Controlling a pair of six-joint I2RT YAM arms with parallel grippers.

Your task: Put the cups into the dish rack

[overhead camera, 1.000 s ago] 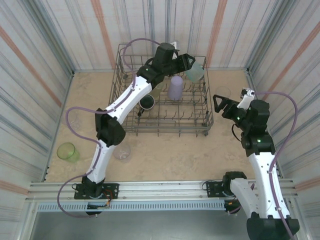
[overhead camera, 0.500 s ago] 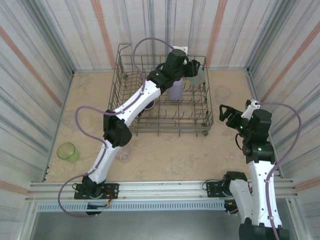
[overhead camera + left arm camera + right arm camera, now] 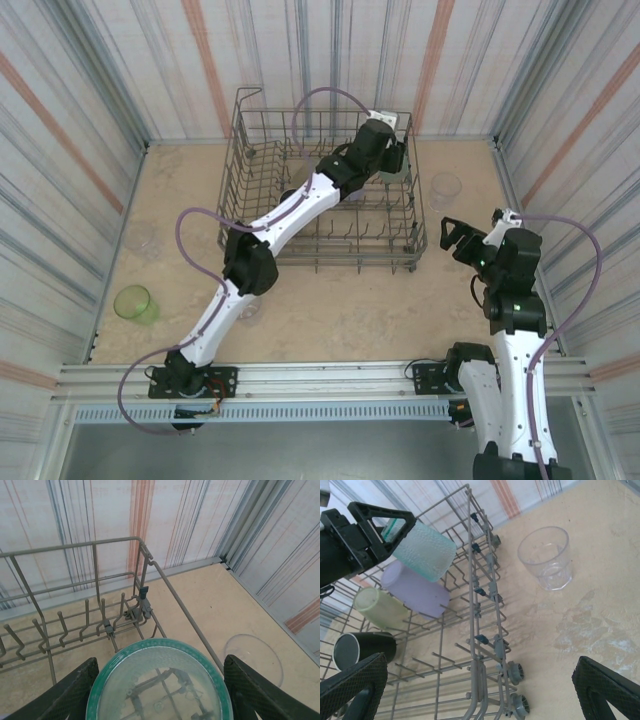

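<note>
- Three cups already lie in the dish rack (image 3: 330, 262): one lavender cup (image 3: 417, 592), one olive-yellow cup (image 3: 380, 607) and one dark mug (image 3: 362, 650).
- Your left fingers (image 3: 392, 158) clamp the one teal cup (image 3: 159, 680) over the rack's far right corner; it is not yet set down.
- Left on the counter (image 3: 340, 310): one bright green cup (image 3: 133, 302), a clear cup (image 3: 546, 557) just right of the rack, and a second clear cup (image 3: 145, 240) at the far left.
- Your right fingers (image 3: 455, 230) stand wide, holding nothing.

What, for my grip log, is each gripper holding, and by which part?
The left gripper holds the teal cup by its opposite side walls; the right gripper is open and empty.
</note>
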